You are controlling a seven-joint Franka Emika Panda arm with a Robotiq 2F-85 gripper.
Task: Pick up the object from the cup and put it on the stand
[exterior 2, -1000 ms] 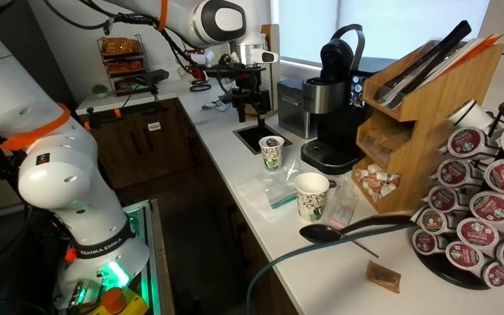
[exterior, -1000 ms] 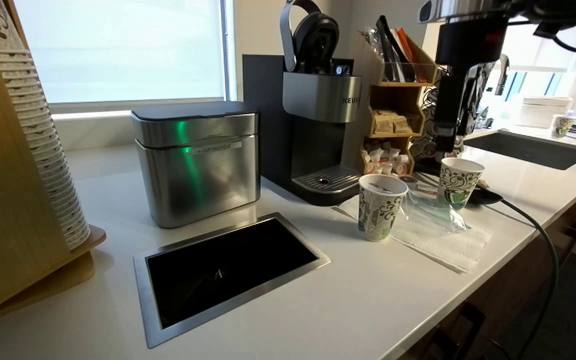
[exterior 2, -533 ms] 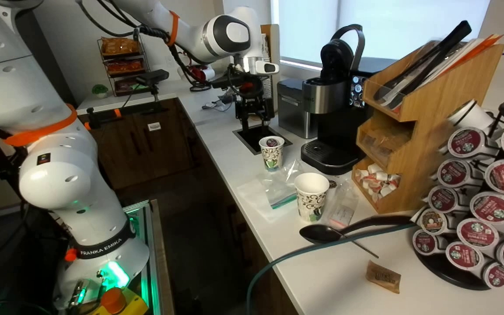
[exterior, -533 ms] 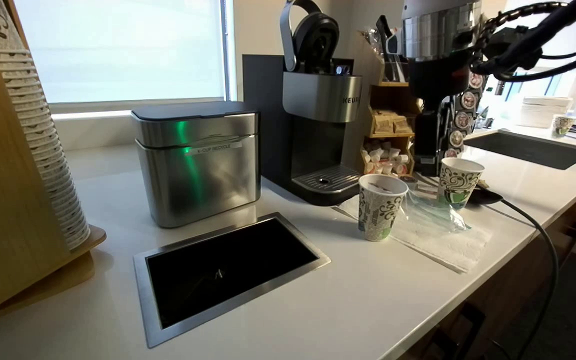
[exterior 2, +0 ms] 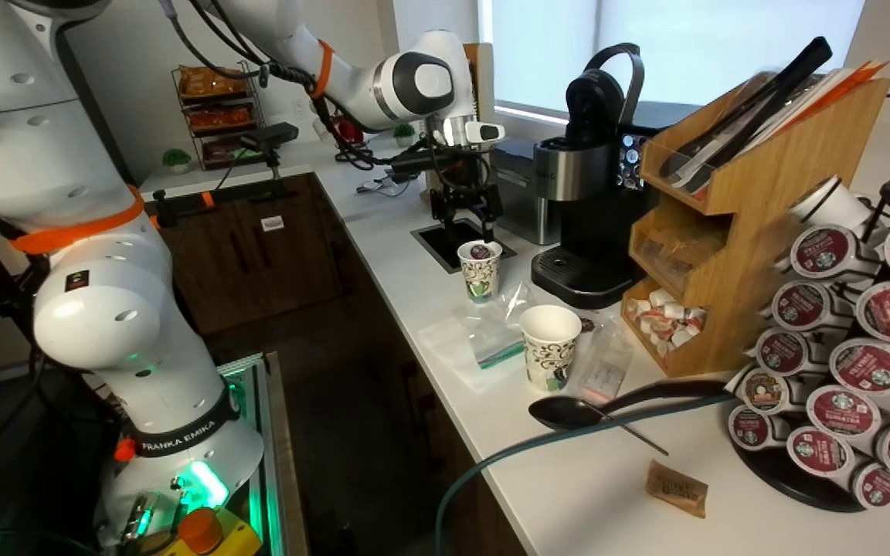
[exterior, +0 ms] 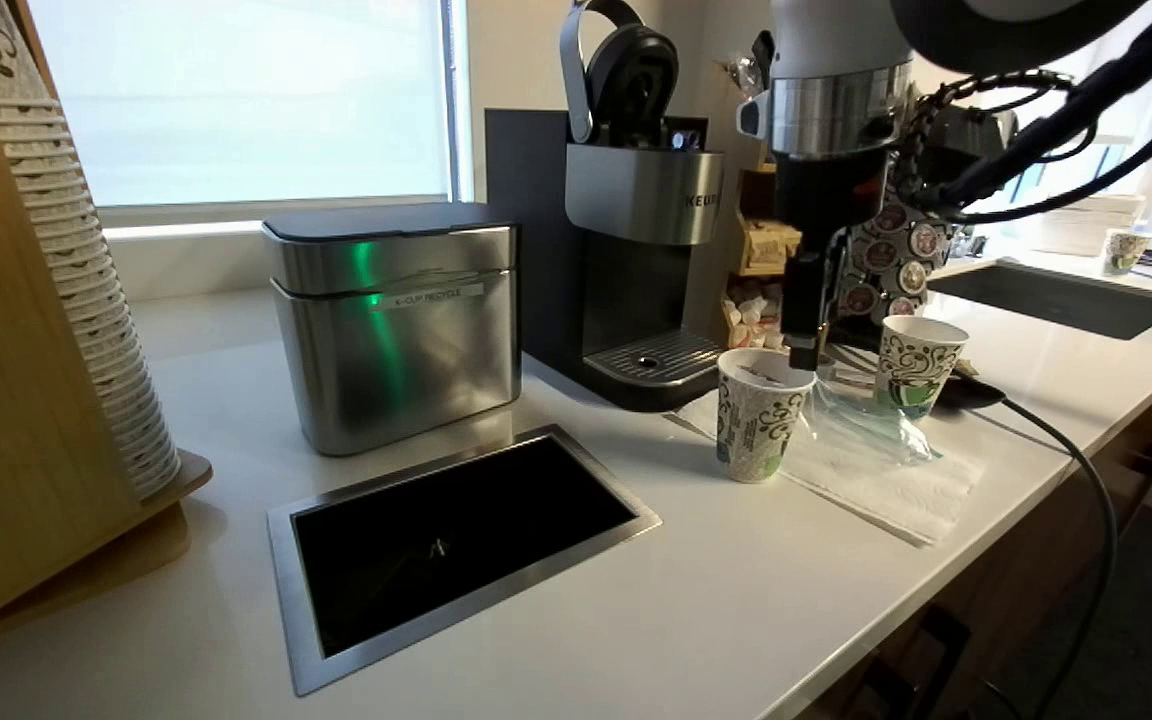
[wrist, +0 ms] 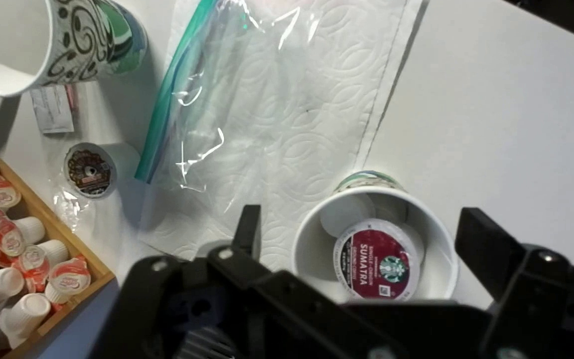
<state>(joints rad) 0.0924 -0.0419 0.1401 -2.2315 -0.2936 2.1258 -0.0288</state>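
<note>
Coffee pod (wrist: 377,264) below wide-spread gripper (wrist: 360,229)

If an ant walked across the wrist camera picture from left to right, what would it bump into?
Creamer cups, brown-lidded coffee pod, clear zip bag, paper cup with a Sumatra coffee pod inside.

The pod (wrist: 377,262) in the cup (exterior 2: 480,276) reads "SUMATRA" beside a Starbucks emblem (wrist: 392,269), another pod (exterior 2: 844,411) on the stand (exterior 2: 781,477) "SUMATRA", the bin (exterior: 406,360) "K-CUP RECYCLE", the coffee machine (exterior: 641,195) "KEUR", and the band (exterior 2: 187,432) on the arm (exterior 2: 105,324) "FRANKA EMIKA".
</note>
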